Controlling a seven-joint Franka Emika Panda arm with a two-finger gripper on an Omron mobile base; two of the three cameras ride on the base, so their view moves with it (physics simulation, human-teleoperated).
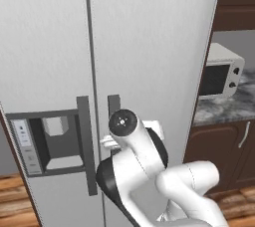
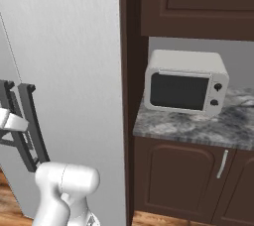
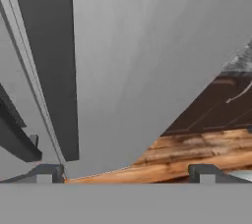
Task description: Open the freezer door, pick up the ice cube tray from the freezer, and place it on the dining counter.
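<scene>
Grey freezer door [image 1: 47, 61] is closed, contents hidden; the pincer [image 3: 125, 174] gapes wide, holding nothing.

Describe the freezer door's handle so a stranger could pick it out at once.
Start at the grey side-by-side fridge and find its left door, the freezer door with the dark dispenser panel. The handle is the dark vertical bar just right of that panel. Its twin sits across the seam on the plain door.
</scene>
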